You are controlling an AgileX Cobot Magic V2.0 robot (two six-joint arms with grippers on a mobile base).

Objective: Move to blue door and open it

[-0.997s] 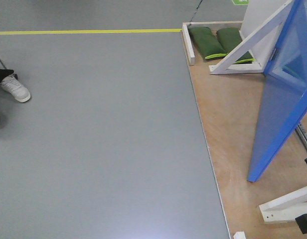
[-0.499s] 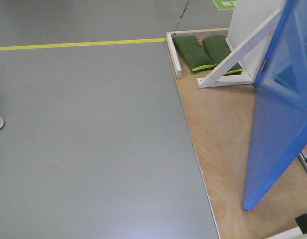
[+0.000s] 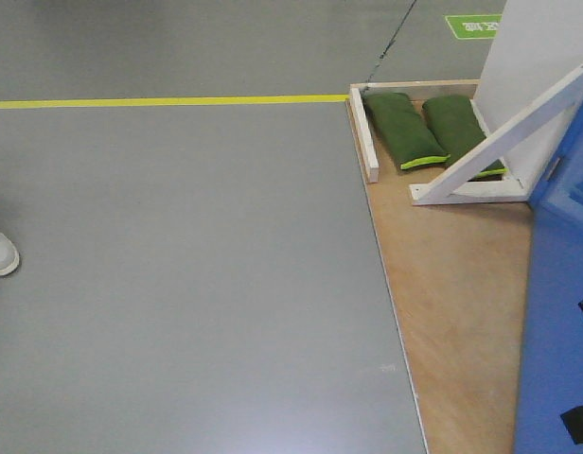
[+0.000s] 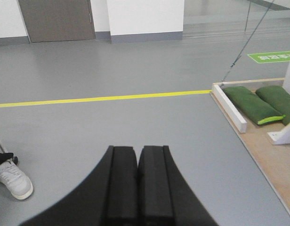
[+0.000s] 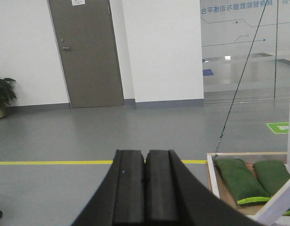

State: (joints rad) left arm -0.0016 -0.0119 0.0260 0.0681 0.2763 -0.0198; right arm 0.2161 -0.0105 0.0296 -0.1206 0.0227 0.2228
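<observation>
Blue door [image 3: 559, 322] fills the lower right corner of the front view; it stands on a plywood platform [image 3: 452, 284], cut off by the frame edge, so I see no handle from here; a white wooden brace [image 3: 504, 142] slants up beside its top, and two green sandbags [image 3: 402, 130] lie at the platform's far end, inside a white rail [image 3: 365, 142].

My left pincer [image 4: 137, 155] is pitched down over the grey floor [image 3: 197, 284]; both pads pressed flat together, nothing between them; a yellow floor line [image 4: 102, 99] runs across ahead of it, and a white shoe [image 4: 13, 179] sits at lower left.

My right pincer [image 5: 145, 157] is held closer to level, pointing at a far white wall and a grey-brown door [image 5: 86, 52]; pads likewise closed tight on nothing; a potted plant [image 5: 1, 96] sits at far left.

Neither pincer touches the blue door; neither wrist view shows it.
</observation>
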